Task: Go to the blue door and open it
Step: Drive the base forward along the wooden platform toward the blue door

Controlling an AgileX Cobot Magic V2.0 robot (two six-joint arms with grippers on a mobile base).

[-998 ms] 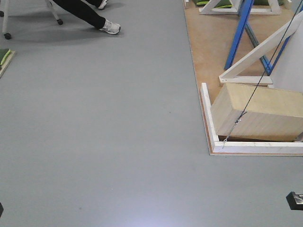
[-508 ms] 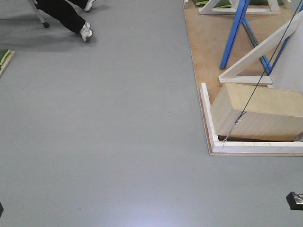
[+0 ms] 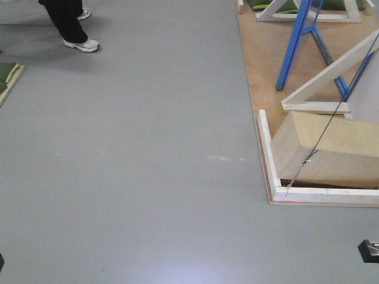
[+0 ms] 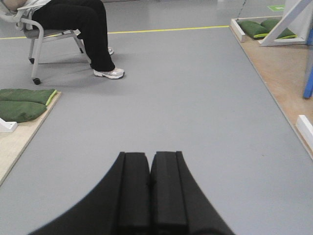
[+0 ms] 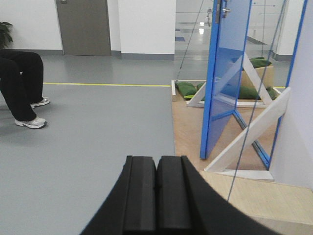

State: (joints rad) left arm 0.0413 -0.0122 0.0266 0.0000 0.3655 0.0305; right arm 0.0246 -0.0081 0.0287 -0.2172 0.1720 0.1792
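1. You look out over a smooth grey floor (image 3: 148,177) that fills most of every view, with a pale sheen of light (image 3: 183,275) at the bottom of the front view.
2. A yellow line (image 4: 166,30) crosses the floor far ahead of you.
3. Beyond it stand white walls (image 5: 146,24) with a grey door (image 5: 83,24), and a plant (image 5: 4,32) shows at the left edge.
4. On your left, a grey chair (image 4: 38,41) on castors carries a seated person (image 4: 83,19) in black trousers and white shoes.
5. Green cushions (image 4: 22,103) lie on a pale board (image 4: 19,142) nearby.
6. On your right, a plywood platform (image 3: 260,65) edged with white battens (image 3: 267,148) carries a pale wooden box (image 3: 331,148) and a white brace (image 3: 331,71).
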